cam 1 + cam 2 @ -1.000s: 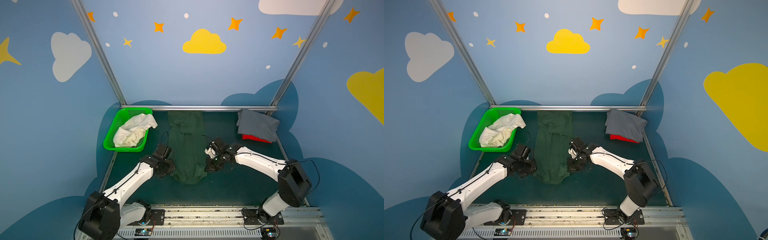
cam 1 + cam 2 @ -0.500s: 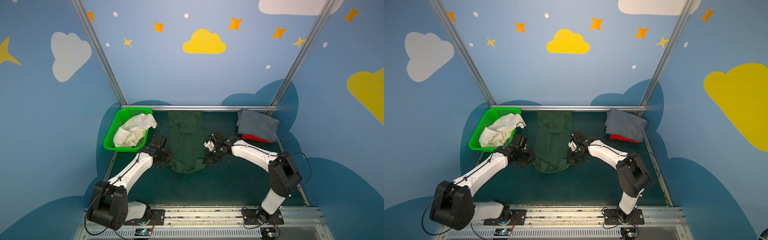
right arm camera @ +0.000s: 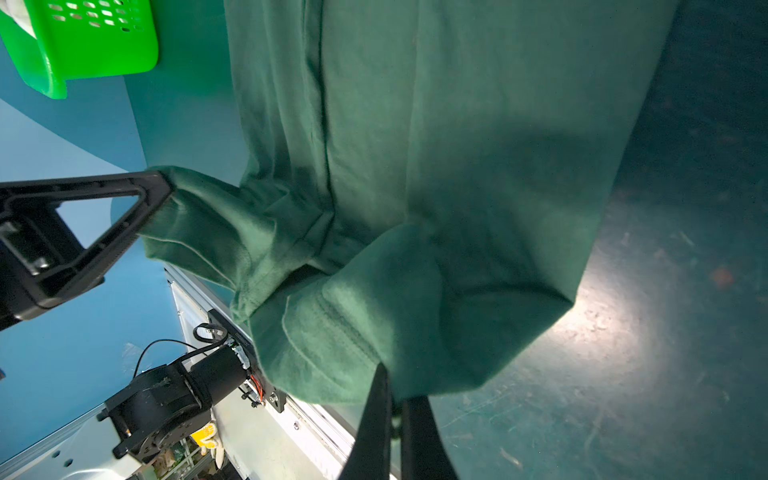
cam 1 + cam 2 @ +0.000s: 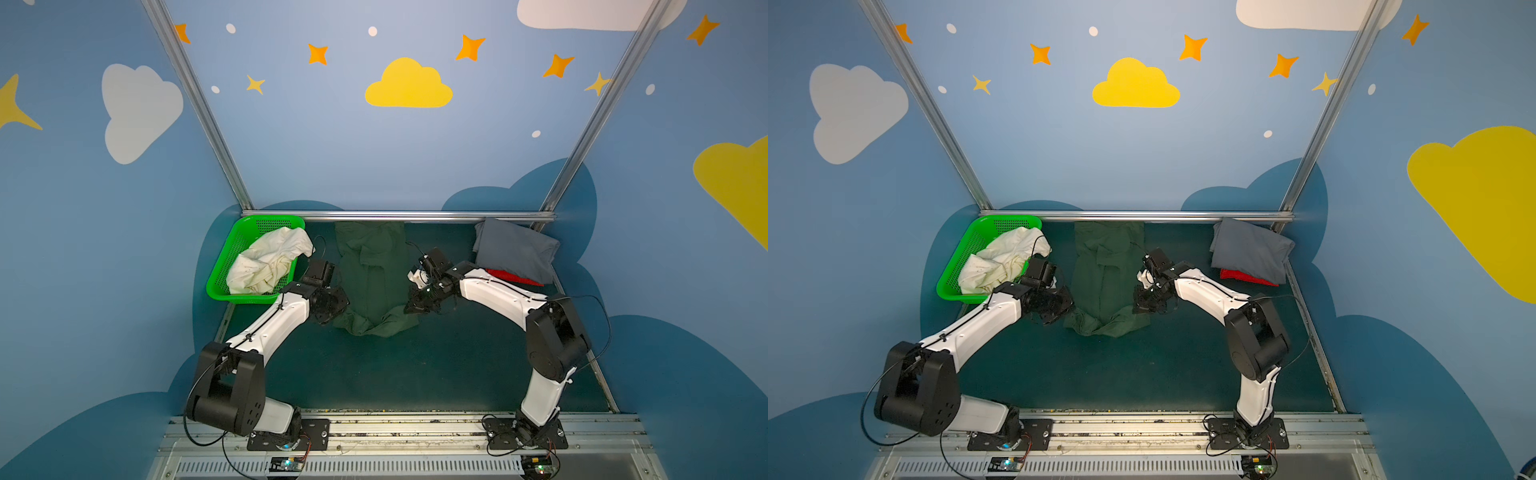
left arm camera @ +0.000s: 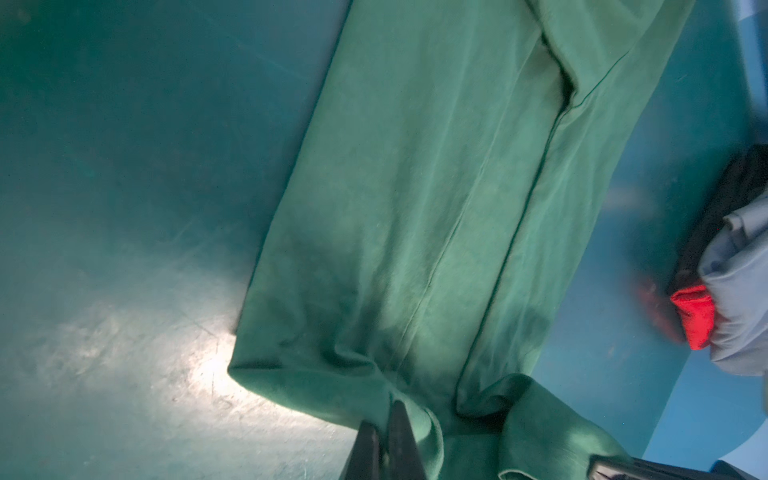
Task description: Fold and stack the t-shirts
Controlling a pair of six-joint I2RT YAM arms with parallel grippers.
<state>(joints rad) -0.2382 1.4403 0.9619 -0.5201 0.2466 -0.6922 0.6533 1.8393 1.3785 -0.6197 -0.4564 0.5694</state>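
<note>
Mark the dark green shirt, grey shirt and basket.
dark green shirt (image 4: 370, 278), in a top view, mid body.
grey shirt (image 4: 515, 251), in a top view, upper face.
basket (image 4: 230, 253), in a top view, left wall.

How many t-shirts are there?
4. The dark green shirt lies along the middle of the mat; the cream-white shirt is crumpled in the green basket; the grey shirt lies on the red shirt, far right. Others may hide beneath.

No readable text, label, brand, number or sign in any of the views.
</note>
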